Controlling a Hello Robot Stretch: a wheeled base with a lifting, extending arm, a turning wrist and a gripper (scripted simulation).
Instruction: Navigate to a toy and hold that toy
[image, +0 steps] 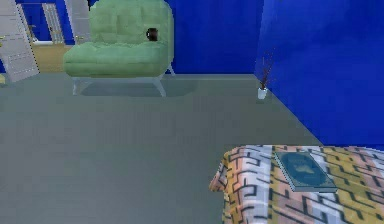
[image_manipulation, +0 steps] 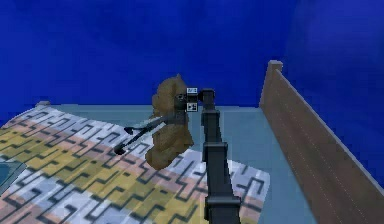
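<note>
Brown toy (image_manipulation: 168, 135) at claw (image_manipulation: 122, 148), mid-frame, patterned bed (image_manipulation: 70, 160) behind; cannot tell claw's width or whether anything held; judged risk: shallow grip, toy dropping onto bed on lifting.

No text, number or sign can be read.

- Book (image: 305, 168) on the patterned bed (image: 250, 185): the teal cover has a darker panel, with no letters to make out.
- Two small white squares (image_manipulation: 190, 95) at the far end of the arm (image_manipulation: 215, 165), right of the gripper (image_manipulation: 121, 140): they carry black marks, which are block patterns and not characters.
</note>
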